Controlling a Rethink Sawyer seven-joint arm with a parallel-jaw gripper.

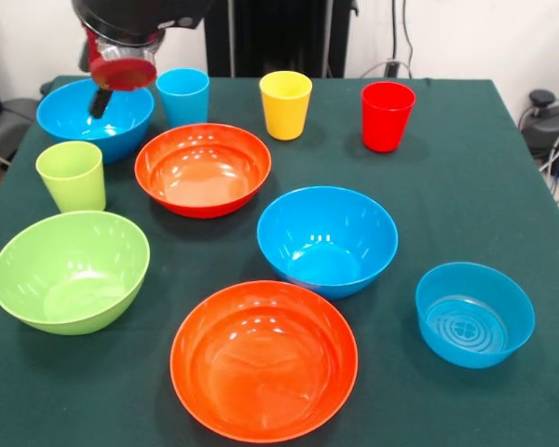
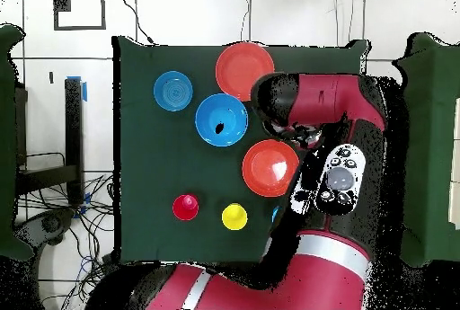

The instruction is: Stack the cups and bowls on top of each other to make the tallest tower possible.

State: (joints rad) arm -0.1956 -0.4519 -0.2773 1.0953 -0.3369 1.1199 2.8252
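- The gripper hangs at the upper left of the front view, high over the lime green cup and bowl; I cannot tell whether it is open or closed.
- No tower stands yet: every cup and bowl sits alone on the green table.
- The blue cup, yellow cup and red cup line the top of the frame; the lime green cup stands at the left, just above the lime green bowl.
- Two orange bowls and a second deep blue bowl fill the middle; the small blue bowl sits lower right.
- Risk: the blue cup stands just beside the far blue bowl, so a careless descent could likely knock it over.
- Risk: the glossy, sloped bowl wall may slip from a pinch on its rim.
- In the overhead view the arm hides that corner.
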